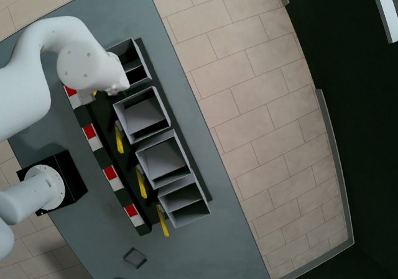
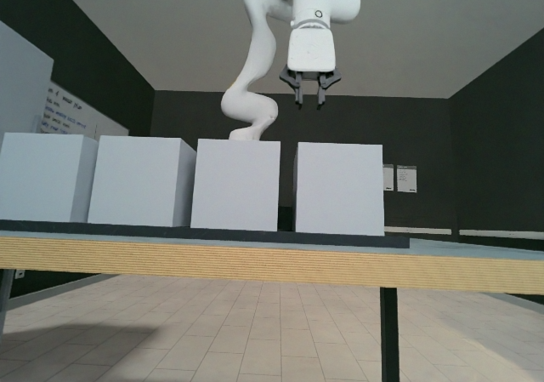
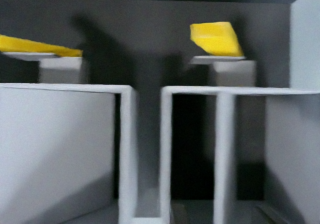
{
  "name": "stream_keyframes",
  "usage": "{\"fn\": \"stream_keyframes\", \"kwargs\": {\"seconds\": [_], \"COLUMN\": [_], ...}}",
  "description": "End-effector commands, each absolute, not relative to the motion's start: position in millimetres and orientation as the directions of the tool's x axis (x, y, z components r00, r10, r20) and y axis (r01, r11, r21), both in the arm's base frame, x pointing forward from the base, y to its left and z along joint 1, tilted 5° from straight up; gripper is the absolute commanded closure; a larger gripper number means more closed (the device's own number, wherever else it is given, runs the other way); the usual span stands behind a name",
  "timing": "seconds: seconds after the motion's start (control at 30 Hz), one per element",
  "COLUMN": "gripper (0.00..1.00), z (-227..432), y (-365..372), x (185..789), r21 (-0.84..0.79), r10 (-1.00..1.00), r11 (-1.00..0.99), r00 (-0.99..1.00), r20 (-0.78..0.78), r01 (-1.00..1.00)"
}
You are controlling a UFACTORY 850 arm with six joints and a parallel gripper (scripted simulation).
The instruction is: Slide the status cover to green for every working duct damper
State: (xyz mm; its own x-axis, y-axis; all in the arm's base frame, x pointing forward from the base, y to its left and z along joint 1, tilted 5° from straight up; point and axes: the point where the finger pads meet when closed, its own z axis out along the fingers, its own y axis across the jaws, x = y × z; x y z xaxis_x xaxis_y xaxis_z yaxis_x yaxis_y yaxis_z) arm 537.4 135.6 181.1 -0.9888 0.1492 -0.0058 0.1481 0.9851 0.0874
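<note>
Four grey open-topped dampers stand in a row on a black board: [image 1: 131, 62], [image 1: 143, 114], [image 1: 165, 161], [image 1: 185, 202]. Yellow levers [image 1: 119, 138], [image 1: 140, 182], [image 1: 162, 224] stick out beside three of them; the arm hides most of the fourth lever. All four sliders show red next to their white covers: [image 1: 72, 94], [image 1: 91, 136], [image 1: 112, 177], [image 1: 133, 214]. My gripper [image 2: 309, 100] hangs high above the gap between two dampers [image 2: 237, 185], [image 2: 338, 189], fingers apart and empty. The wrist view shows two levers [image 3: 37, 46], [image 3: 216, 38] behind two damper tops.
The arm's black base [image 1: 53, 182] stands beside the slider strip. A small grey hollow square frame [image 1: 135, 257] lies near the table's end. The table's wooden edge [image 2: 263, 264] runs in front of the dampers.
</note>
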Motion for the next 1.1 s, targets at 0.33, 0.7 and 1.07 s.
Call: {"fn": "stream_keyframes", "kwargs": {"seconds": [0.33, 0.7, 1.07], "gripper": [0.61, 0.61, 0.61], "z": [185.6, 185.6, 185.6], "y": [184.2, 184.2, 184.2], "x": [540.6, 540.6, 540.6], "r21": [0.083, 0.083, 0.083], "r10": [0.151, 0.151, 0.151], "r11": [0.985, 0.985, 0.985], "r00": [-0.989, -0.989, -0.989], "r20": [-0.005, -0.005, -0.005], "r01": [0.15, 0.15, 0.15]}}
